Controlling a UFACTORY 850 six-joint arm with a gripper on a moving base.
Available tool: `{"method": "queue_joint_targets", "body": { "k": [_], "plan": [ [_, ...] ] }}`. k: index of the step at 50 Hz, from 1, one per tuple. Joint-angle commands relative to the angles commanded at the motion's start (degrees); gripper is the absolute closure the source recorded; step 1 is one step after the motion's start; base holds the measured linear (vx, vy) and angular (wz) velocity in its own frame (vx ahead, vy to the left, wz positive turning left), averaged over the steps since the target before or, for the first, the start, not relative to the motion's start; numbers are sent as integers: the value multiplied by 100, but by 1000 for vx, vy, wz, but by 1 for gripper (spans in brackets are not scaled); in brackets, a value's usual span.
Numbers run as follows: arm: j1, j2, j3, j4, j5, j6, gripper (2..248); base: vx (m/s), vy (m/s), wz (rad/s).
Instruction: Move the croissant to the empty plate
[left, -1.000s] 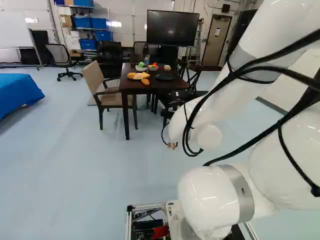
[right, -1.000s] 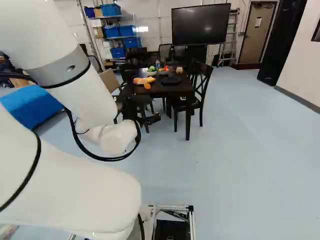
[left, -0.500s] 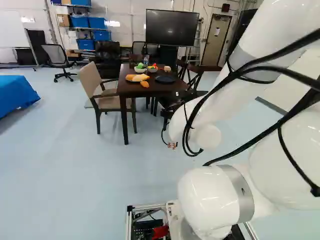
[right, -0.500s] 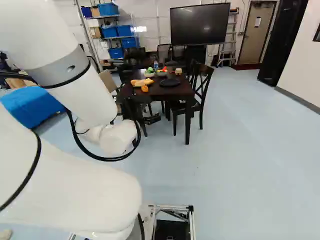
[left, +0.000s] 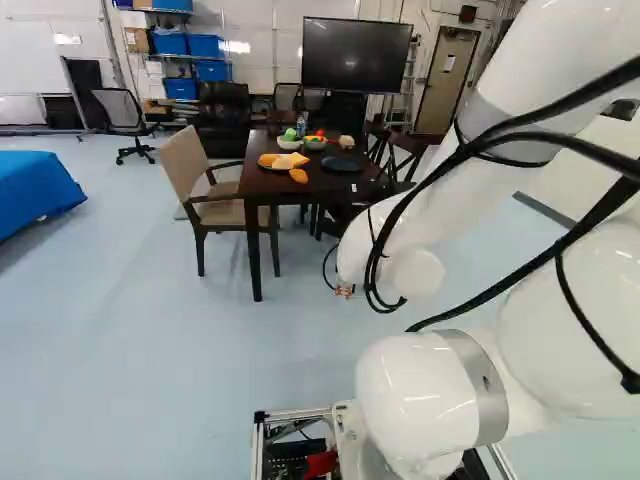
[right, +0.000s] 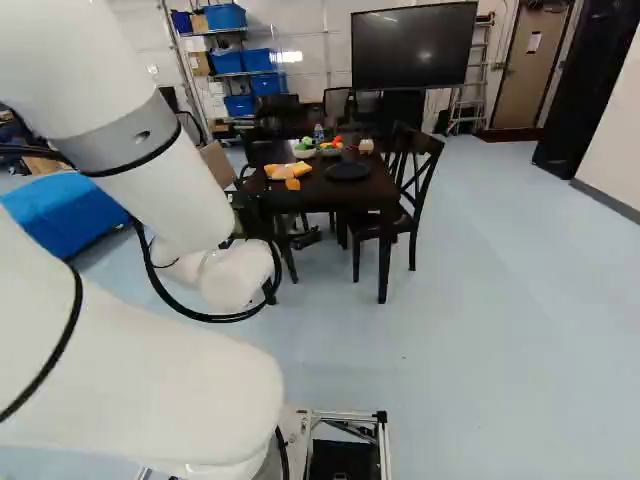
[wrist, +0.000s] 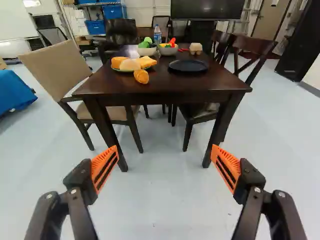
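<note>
Wrist view has the black two-fingered gripper (wrist: 165, 149) gaping wide, and that small, golden-orange croissant (wrist: 141, 76) looks light, maybe squashable, best pinched gently mid-body.

Open floor (wrist: 165, 200) runs up to the near edge of the surface (wrist: 167, 80). A tan chair (wrist: 55, 65) blocks the left side, a dark chair (wrist: 252, 44) the right. The near right of the surface is bare, and a lane parts the loaded plate (wrist: 125, 70) from the dark plate (wrist: 188, 66). Farther back, a bottle (wrist: 157, 36) stands tall by two bowls (wrist: 168, 51).
</note>
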Motion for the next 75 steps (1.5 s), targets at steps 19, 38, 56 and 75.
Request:
{"method": "queue_joint_targets", "body": {
  "k": [19,38,56,75],
  "plan": [
    [0,0,0,0,0,0,3,236,28,117],
    [0,0,0,0,0,0,3,234,26,113],
    [0,0,0,0,0,0,3,231,27,114],
    [0,0,0,0,0,0,3,235,5,5]
  ]
}}
